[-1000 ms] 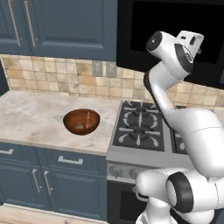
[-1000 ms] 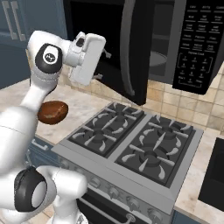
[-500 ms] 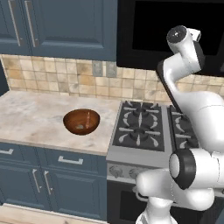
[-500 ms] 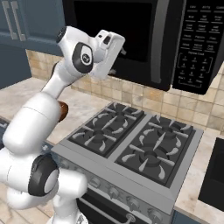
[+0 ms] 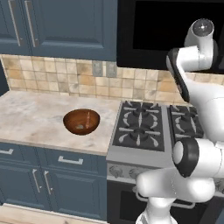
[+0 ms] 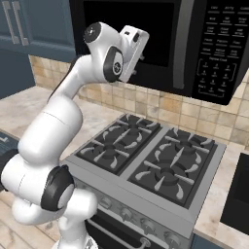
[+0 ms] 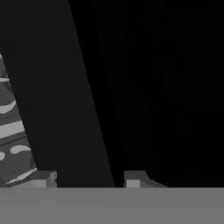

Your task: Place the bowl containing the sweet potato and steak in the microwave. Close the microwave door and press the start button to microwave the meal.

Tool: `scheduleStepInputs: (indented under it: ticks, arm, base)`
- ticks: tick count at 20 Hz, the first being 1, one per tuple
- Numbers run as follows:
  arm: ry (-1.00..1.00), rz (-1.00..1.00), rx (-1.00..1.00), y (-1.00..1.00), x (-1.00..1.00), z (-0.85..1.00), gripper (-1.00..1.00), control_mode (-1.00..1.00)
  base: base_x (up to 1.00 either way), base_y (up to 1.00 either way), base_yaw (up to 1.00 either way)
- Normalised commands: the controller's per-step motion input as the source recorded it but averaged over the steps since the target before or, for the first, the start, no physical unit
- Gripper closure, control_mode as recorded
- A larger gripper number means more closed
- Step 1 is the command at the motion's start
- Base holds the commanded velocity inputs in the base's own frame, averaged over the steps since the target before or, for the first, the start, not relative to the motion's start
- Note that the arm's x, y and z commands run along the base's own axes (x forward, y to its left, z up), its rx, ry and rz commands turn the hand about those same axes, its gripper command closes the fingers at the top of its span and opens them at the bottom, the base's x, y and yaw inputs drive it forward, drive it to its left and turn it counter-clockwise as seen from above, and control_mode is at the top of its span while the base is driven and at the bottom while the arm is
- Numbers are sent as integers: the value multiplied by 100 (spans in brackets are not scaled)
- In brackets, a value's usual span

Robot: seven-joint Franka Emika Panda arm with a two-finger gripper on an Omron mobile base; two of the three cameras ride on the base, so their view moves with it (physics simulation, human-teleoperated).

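Observation:
The black microwave [image 6: 146, 34] hangs above the stove, its front also seen as the microwave [image 5: 166, 26]. The microwave door [image 6: 127, 19] lies flush with the front, its long bar handle [image 6: 181, 46] beside the keypad [image 6: 214, 48]. My gripper [image 6: 142, 48] is raised against the door's lower window. In the hand view the dark door [image 7: 144, 87] is very close, and my gripper [image 7: 89, 179] stands open with nothing between its fingertips [image 7: 46, 177]. The bowl, the sweet potato and the steak are hidden.
A wooden bowl [image 5: 81, 121] with no orange or red food in it sits on the marble counter [image 5: 30, 113] left of the stove [image 5: 140, 127]. Blue cabinets [image 5: 57, 26] hang above the counter. The four-burner stove [image 6: 146, 155] lies under my arm.
The microwave door has swung from partly open to shut. My hand has followed it to the right and now rests against its front.

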Motion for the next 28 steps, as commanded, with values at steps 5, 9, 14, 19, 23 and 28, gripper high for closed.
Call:
scheduleStepInputs:
  ticks: [5, 9, 14, 19, 23, 28]
  arm:
    - [-5, 22, 3, -14, 53, -14, -100, -100]
    - [-32, 18, 0, -11, -15, -58, -100, -100]
    - [-25, 11, 0, 2, -52, -19, -100, -100]
    - [-3, 9, -3, 17, -75, 22, -100, -100]
    - [0, 1, -1, 1, -50, 53, -100, -100]
    - [1, -9, 13, -7, -33, 43, -100, -100]
  base:
    - [0, 0, 0]
    - [0, 0, 0]
    - [0, 0, 0]
    - [0, 0, 0]
    - [0, 0, 0]
    - [0, 0, 0]
